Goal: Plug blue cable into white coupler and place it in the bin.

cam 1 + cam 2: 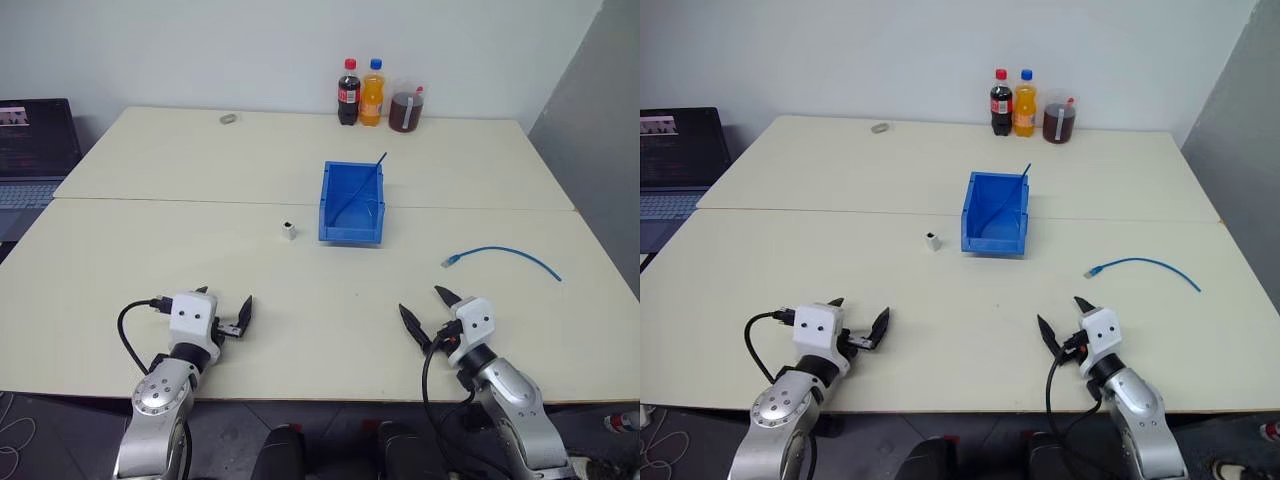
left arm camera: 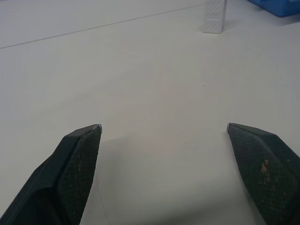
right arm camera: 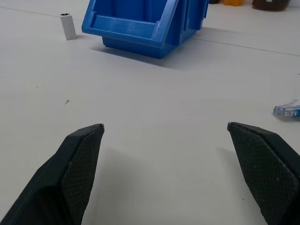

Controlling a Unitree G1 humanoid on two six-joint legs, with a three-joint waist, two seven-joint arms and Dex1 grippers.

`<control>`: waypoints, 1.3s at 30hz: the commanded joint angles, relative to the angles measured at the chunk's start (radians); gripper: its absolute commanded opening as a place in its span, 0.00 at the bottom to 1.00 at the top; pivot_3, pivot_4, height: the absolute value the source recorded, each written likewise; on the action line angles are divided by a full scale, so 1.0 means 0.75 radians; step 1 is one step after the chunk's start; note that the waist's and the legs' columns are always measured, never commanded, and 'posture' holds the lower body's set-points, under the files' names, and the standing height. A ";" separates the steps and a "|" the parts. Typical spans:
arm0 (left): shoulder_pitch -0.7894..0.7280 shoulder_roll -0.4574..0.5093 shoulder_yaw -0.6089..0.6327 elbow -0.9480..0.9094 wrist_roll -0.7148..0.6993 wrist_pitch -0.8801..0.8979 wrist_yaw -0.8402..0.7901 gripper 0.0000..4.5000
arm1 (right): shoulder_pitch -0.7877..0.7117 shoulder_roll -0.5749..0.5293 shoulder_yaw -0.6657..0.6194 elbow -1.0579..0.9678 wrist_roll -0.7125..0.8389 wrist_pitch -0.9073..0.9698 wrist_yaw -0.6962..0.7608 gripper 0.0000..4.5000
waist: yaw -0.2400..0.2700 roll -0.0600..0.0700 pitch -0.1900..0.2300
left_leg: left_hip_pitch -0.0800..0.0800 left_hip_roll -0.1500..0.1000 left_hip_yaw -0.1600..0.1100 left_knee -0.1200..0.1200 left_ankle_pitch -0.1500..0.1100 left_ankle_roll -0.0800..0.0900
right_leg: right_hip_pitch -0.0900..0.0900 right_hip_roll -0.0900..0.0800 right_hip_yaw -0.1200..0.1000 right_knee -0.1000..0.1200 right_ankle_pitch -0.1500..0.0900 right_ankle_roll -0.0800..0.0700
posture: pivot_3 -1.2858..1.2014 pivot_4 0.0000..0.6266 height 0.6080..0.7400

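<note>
nothing is done yet. the left gripper (image 1: 224, 315) and right gripper (image 1: 425, 310) both gape empty. the blue cable (image 1: 502, 256) lies ahead-right of the right gripper, the white coupler (image 1: 288, 231) ahead of the left, unplugged; the bin (image 1: 352, 235) is farther off between them.

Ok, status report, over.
Left gripper and right gripper open, empty. Blue cable and white coupler apart on table, unplugged. Bin unobstructed.

Three bottles (image 1: 377, 94) (far edge), laptop (image 1: 35, 150)
</note>
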 commanded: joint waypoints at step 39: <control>-0.192 0.333 -0.163 -0.171 -0.325 0.115 -0.668 1.00 | 0.018 -0.236 -0.180 -0.179 0.185 0.143 0.217 1.00 | 0.006 0.001 0.001 | -0.001 -0.001 0.000 0.001 0.000 0.000 | 0.000 -0.001 0.000 0.000 -0.002 -0.003 | 0.52 0.24 1.00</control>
